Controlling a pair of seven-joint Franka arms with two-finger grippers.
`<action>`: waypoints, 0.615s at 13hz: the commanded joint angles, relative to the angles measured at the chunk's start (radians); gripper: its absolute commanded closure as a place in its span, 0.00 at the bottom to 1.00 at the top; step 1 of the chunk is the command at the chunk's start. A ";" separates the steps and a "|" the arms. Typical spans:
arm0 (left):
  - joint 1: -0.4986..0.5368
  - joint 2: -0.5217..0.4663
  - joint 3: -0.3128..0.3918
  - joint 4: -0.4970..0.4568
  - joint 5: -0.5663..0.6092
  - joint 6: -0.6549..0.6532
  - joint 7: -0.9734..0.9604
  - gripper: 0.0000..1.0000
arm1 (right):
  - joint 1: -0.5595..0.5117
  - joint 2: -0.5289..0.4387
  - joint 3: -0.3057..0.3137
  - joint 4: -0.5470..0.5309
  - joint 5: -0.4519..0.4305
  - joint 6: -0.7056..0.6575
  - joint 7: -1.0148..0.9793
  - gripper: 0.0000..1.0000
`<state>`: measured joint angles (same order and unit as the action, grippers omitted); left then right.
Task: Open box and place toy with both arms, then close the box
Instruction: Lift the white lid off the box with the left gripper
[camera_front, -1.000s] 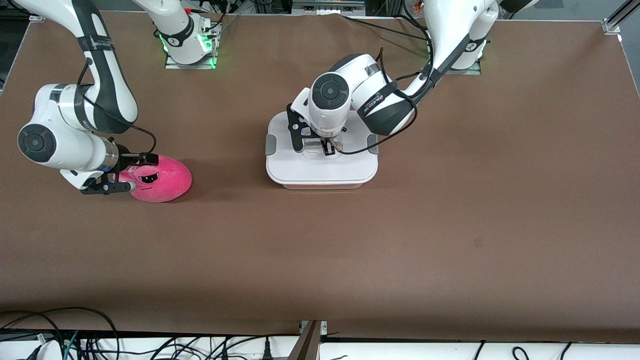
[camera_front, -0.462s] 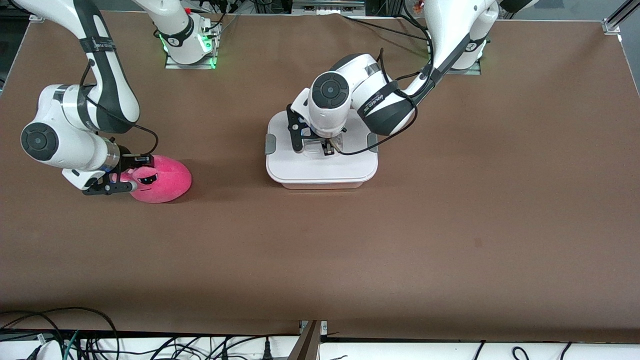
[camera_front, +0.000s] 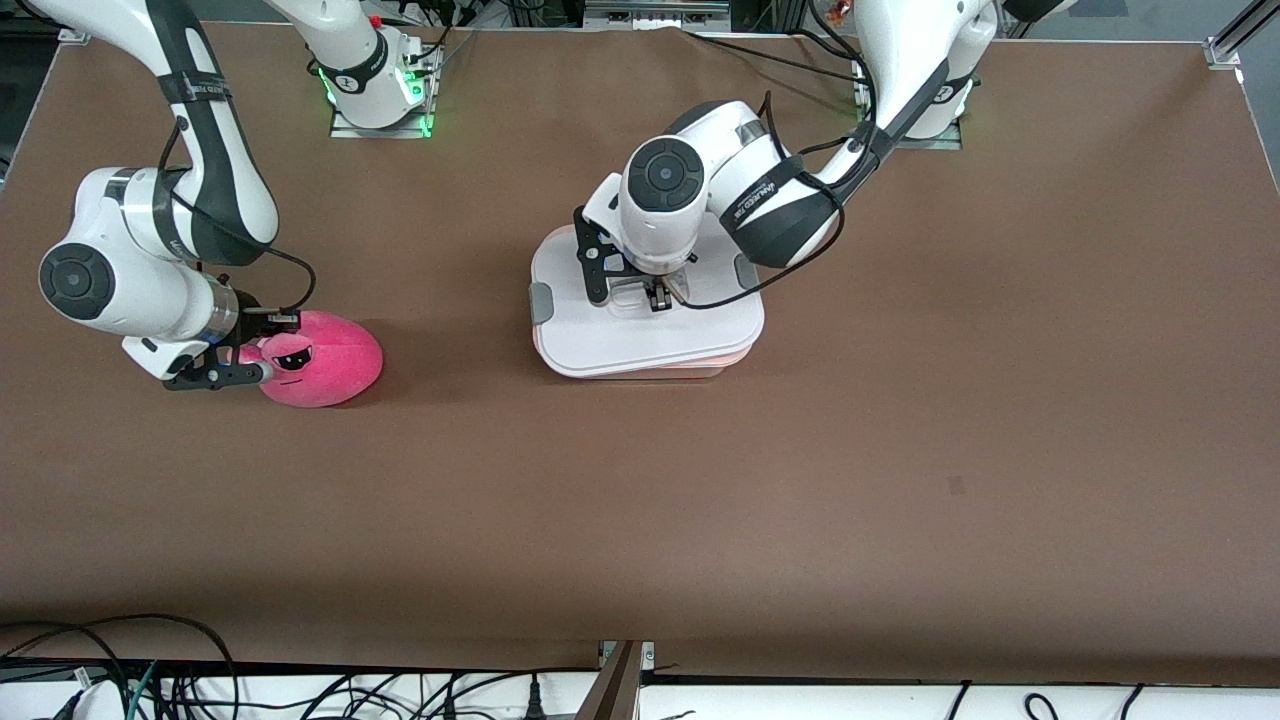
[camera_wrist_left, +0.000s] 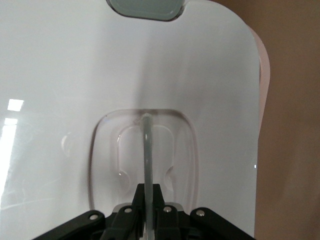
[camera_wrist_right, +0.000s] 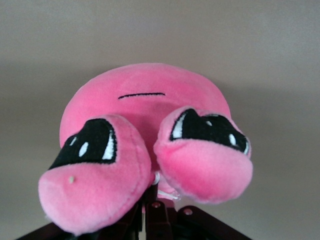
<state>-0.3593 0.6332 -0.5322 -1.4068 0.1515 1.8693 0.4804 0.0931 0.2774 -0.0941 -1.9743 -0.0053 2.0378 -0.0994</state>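
**Lid coming free, toy pinched**

Left gripper (camera_front: 656, 297) clamping shut on the clear recessed handle (camera_wrist_left: 146, 150), now skewing the white plastic lid (camera_front: 650, 330) off the translucent pinkish tub (camera_front: 640, 368) beneath; right gripper (camera_front: 258, 350), open a second ago, pinching shut on the hot-pink plush toy (camera_front: 325, 358), resting on the brown table (camera_front: 900, 450); opening underway.

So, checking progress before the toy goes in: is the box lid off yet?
Partly: the lid sits skewed, the box rim peeking out beneath.

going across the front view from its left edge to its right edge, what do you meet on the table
right hand shut on the toy → toy → lid held by the left hand, over the box
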 joint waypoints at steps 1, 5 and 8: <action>0.036 -0.052 -0.005 -0.003 -0.007 -0.068 0.006 1.00 | -0.003 -0.018 -0.001 -0.012 0.001 0.012 -0.019 1.00; 0.098 -0.087 -0.005 -0.003 -0.007 -0.159 0.136 1.00 | -0.003 -0.035 -0.001 -0.005 0.001 -0.004 -0.019 1.00; 0.201 -0.107 -0.002 -0.003 -0.004 -0.248 0.370 1.00 | -0.003 -0.064 0.001 0.002 0.001 -0.040 -0.016 1.00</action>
<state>-0.2180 0.5554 -0.5305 -1.4045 0.1515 1.6729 0.7189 0.0931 0.2524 -0.0944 -1.9719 -0.0053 2.0303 -0.0994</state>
